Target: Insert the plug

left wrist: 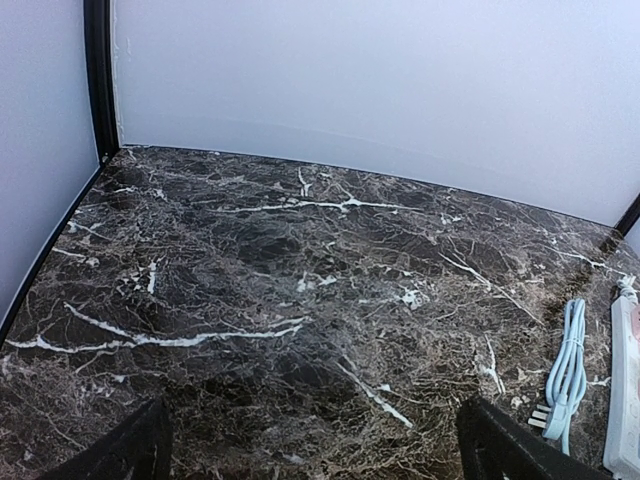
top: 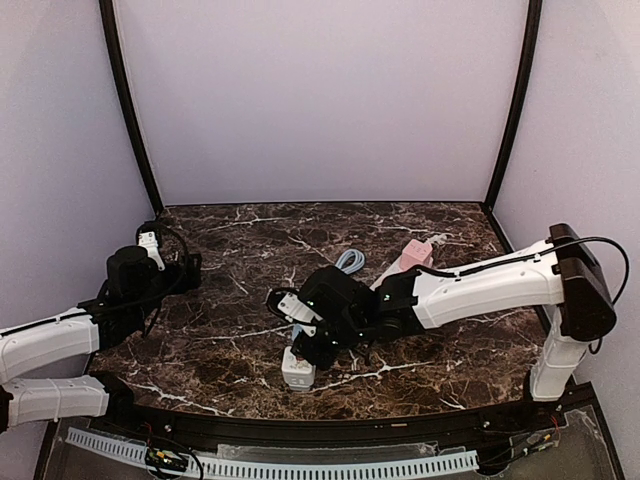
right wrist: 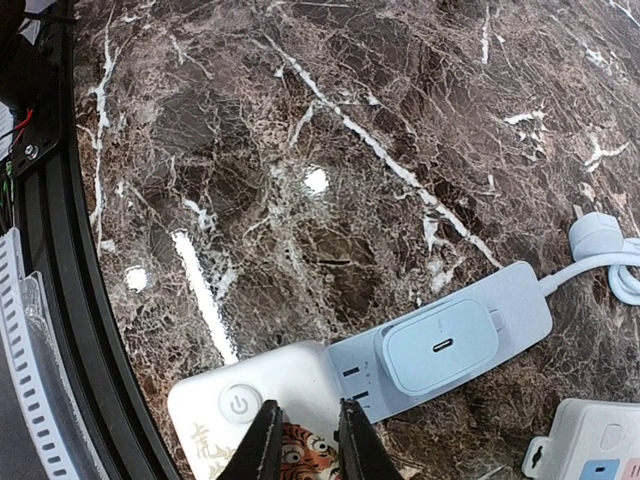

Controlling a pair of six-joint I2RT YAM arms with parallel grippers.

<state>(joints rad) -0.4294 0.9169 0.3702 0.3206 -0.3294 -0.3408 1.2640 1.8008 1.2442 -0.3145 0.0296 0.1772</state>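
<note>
In the right wrist view a pale blue charger plug (right wrist: 440, 345) sits pressed into the pale blue socket face of a power strip (right wrist: 300, 375). The strip's near end is white, with a power button and a tiger sticker. My right gripper (right wrist: 303, 440) hangs just over that white end, part open, its black fingers (right wrist: 262, 445) a little apart with nothing between them. From above, it is low over the strip (top: 298, 370). My left gripper (left wrist: 315, 450) stands open over bare marble at the far left, nothing between its fingers.
The strip's pale blue cord (right wrist: 610, 270) lies coiled to the right, also the cord (left wrist: 568, 365) ending in a pronged plug. A second strip (right wrist: 590, 450) with coloured buttons lies beside it, pink from above (top: 410, 258). The table's black front rim (right wrist: 60, 300) is close.
</note>
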